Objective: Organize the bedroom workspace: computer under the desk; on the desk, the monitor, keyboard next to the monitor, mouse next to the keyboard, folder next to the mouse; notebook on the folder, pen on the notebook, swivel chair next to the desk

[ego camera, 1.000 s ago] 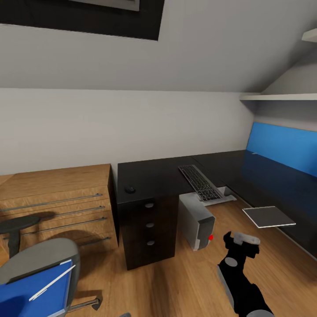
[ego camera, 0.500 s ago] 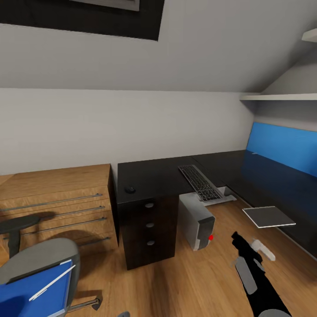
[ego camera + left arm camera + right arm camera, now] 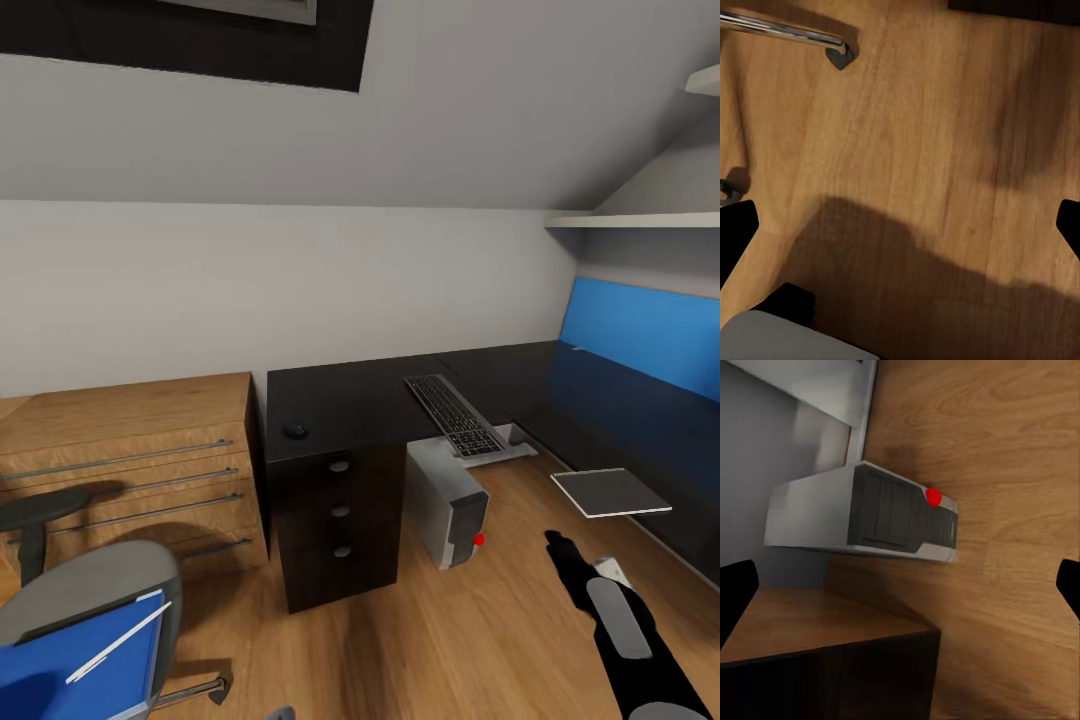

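The black desk (image 3: 350, 400) carries the keyboard (image 3: 455, 415), which overhangs its front edge, and the small black mouse (image 3: 294, 431) near its left end. Under the keyboard, the light-grey computer (image 3: 447, 500) stands on the floor, its red light (image 3: 934, 497) showing in the right wrist view. The dark-grey notebook (image 3: 610, 492) juts over the edge of the desk's right wing. At the lower left, the swivel chair (image 3: 95, 580) holds the blue folder (image 3: 60, 670) with the pen (image 3: 118, 640) across it. My right gripper (image 3: 900, 585) is open, low over the floor right of the computer. My left gripper (image 3: 900, 225) is open above the floor. The monitor is out of view.
A light wooden chest of drawers (image 3: 130, 460) stands left of the desk's black drawer unit (image 3: 340, 520). A blue panel (image 3: 640, 340) backs the desk's right wing, with a shelf (image 3: 630, 220) above. The chair's chrome leg (image 3: 787, 31) and castor (image 3: 840, 56) lie near my left gripper.
My right arm has swung to the right and sunk lower, and its gripper has turned. The desk things, the chair and the camera have stayed put.
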Available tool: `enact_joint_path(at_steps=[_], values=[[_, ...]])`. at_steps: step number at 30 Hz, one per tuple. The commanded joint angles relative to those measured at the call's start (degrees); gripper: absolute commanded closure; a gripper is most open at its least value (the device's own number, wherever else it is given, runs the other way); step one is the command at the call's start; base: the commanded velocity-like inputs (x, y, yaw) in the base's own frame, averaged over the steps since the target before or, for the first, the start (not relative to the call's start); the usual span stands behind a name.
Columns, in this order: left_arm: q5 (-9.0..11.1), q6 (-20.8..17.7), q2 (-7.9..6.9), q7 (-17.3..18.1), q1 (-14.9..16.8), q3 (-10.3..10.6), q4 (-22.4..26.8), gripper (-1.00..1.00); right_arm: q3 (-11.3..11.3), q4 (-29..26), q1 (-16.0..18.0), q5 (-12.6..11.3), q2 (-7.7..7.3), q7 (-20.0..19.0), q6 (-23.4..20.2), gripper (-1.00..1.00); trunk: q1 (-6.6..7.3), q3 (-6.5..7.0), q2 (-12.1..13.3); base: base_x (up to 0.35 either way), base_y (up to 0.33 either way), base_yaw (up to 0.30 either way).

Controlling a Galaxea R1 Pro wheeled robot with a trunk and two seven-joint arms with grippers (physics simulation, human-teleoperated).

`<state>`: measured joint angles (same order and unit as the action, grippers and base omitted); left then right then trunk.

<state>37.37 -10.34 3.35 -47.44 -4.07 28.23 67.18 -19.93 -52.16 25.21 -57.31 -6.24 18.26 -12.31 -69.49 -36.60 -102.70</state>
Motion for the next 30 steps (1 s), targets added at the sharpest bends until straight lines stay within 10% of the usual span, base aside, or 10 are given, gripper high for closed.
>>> enact_joint_path(at_steps=[1, 9, 20, 30], values=[[0.16, -0.30, -0.01, -0.29, 0.01, 0.03, 0.12, -1.00, -0.12, -0.17, 0.02, -0.60, -0.14, 0.24, -1.22, -1.00, 0.00, -0.05, -0.03, 0.000, 0.000, 0.000], [0.16, -0.29, 0.01, -0.29, 0.03, 0.19, 0.08, -1.00, -1.88, -1.27, 0.03, -1.80, -1.44, -1.31, -4.50, -1.00, 0.00, -0.05, -0.03, 0.000, 0.000, 0.000], [0.21, -0.29, 0.08, -0.22, 0.02, 0.33, 0.06, -1.00, -2.79, -2.42, 0.02, -1.74, -1.73, -18.52, -3.48, -1.00, 0.00, -0.05, -0.03, 0.000, 0.000, 0.000], [0.24, -0.29, 0.08, -0.20, 0.01, 0.34, 0.04, -1.00, -7.76, -1.15, 0.02, -1.76, -1.70, -20.78, -3.77, -1.00, 0.00, -0.05, -0.03, 0.000, 0.000, 0.000]])
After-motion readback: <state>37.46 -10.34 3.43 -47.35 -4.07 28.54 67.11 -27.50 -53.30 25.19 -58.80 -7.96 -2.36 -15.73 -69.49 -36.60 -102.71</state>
